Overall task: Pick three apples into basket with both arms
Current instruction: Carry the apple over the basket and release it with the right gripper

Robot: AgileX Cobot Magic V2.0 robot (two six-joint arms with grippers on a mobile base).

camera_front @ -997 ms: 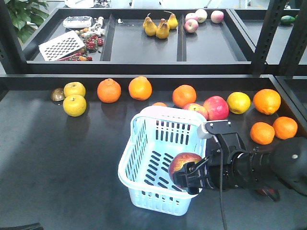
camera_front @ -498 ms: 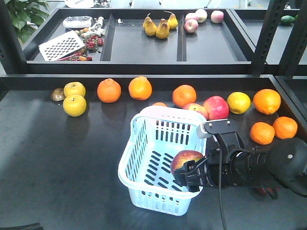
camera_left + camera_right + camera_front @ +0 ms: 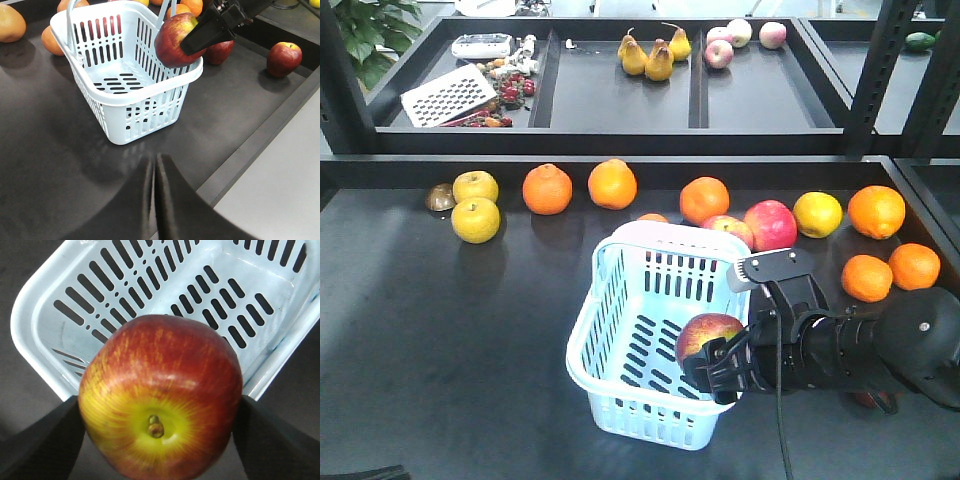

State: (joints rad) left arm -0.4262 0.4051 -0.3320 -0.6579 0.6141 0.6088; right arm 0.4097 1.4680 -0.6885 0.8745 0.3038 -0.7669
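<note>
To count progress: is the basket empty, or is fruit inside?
Empty. The basket floor is bare; the apple hangs above it, in the jaws of the right gripper.

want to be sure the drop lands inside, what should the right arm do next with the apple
Probably ease the right gripper a little further toward the middle of the basket before opening. The apple it clamps hangs over the rim on the arm's side, not clearly over the slotted floor, and the basket is empty, so there is room.
</note>
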